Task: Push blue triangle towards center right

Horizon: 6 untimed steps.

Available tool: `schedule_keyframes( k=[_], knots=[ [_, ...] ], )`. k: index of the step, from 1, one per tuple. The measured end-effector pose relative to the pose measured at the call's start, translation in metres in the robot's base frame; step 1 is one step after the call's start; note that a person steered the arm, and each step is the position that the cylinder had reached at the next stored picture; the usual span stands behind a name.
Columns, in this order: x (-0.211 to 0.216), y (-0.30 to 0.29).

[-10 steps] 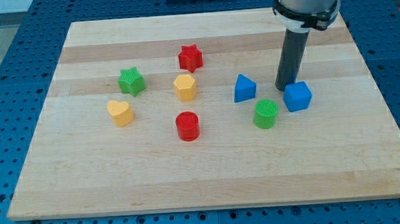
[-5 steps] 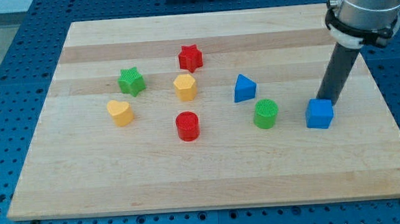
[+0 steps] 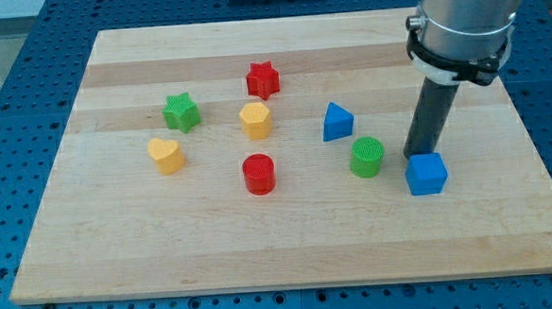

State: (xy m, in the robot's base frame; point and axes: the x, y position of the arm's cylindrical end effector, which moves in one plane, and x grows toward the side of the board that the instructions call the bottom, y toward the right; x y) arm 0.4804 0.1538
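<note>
The blue triangle [image 3: 337, 122] lies right of the board's middle. My tip [image 3: 415, 155] stands on the board to its lower right, touching the top left edge of a blue cube [image 3: 427, 174]. A green cylinder [image 3: 367, 156] sits between the triangle and my tip, just left of the rod.
A red star [image 3: 263, 79], a yellow hexagon [image 3: 255, 121], a red cylinder [image 3: 258, 173], a green star [image 3: 181, 112] and a yellow heart [image 3: 166, 155] lie on the left half. The wooden board [image 3: 291, 258] ends well to the right of the blue cube.
My tip swung right and down, pushing the blue cube, then came back left. The cube now lies lower and a little right of where it began. The blue triangle has not moved.
</note>
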Motion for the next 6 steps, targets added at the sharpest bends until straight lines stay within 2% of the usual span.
schedule_keyframes(
  k=[4, 5, 6],
  knots=[
    [0.053, -0.008],
    [0.058, -0.008],
    [0.045, -0.002]
  ],
)
